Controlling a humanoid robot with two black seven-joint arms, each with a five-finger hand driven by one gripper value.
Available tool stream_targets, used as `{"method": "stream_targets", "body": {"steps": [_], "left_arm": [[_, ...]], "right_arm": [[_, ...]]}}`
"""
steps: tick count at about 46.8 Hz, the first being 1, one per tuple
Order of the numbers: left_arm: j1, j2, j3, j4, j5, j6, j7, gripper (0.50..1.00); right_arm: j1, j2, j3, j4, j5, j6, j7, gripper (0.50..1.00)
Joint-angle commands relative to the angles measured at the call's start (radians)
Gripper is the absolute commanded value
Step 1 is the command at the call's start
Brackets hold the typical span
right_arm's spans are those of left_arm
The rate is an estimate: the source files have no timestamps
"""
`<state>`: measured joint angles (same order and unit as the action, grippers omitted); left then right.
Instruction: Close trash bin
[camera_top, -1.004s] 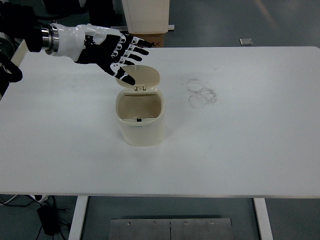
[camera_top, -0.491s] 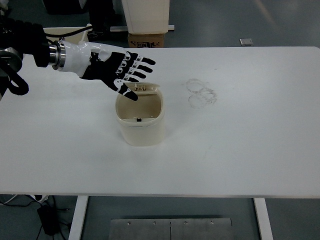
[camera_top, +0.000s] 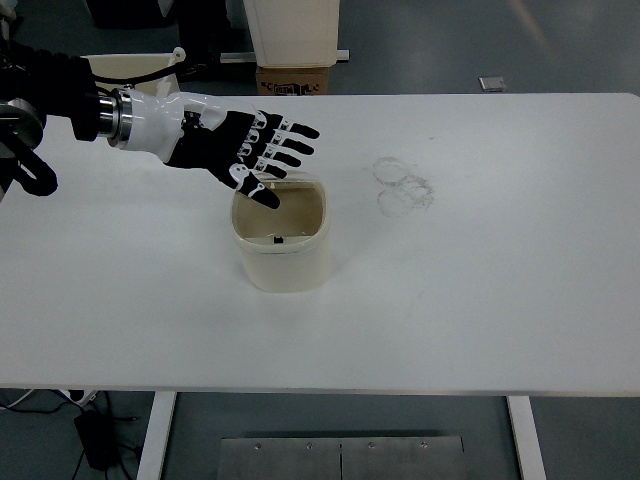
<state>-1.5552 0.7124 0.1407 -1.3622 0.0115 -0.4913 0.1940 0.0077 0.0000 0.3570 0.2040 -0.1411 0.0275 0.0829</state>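
A cream trash bin (camera_top: 283, 250) stands on the white table (camera_top: 480, 280), left of centre. Its mouth is open and the inside shows. Only a thin strip of the hinged lid (camera_top: 292, 179) shows at the back rim, seen almost edge-on under my fingers. My left hand (camera_top: 262, 160) reaches in from the left and hovers over the back of the bin with its fingers spread flat, its thumb (camera_top: 262, 194) hanging over the opening. It holds nothing. Whether the fingers touch the lid I cannot tell.
Faint ring marks (camera_top: 403, 186) lie on the table to the right of the bin. Behind the far edge stand a white cabinet (camera_top: 292, 30) and a cardboard box (camera_top: 292, 78).
My left hand has moved forward and down over the bin. The lid, which stood tilted back and open, has swung forward under the hand and now shows only as a thin strip.
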Motion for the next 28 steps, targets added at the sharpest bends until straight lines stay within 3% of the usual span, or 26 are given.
{"method": "stream_targets", "body": {"steps": [1,28], "left_arm": [[0.006,0.002,0.000,-0.018,0.002,0.000,0.001,1.000],[0.029,0.002,0.020,-0.057,0.084,0.003,0.010,1.000]], "right_arm": [[0.000,0.000,0.000,0.000,0.000,0.000,0.000,0.993],[0.000,0.000,0.000,0.000,0.000,0.000,0.000,0.993]]}}
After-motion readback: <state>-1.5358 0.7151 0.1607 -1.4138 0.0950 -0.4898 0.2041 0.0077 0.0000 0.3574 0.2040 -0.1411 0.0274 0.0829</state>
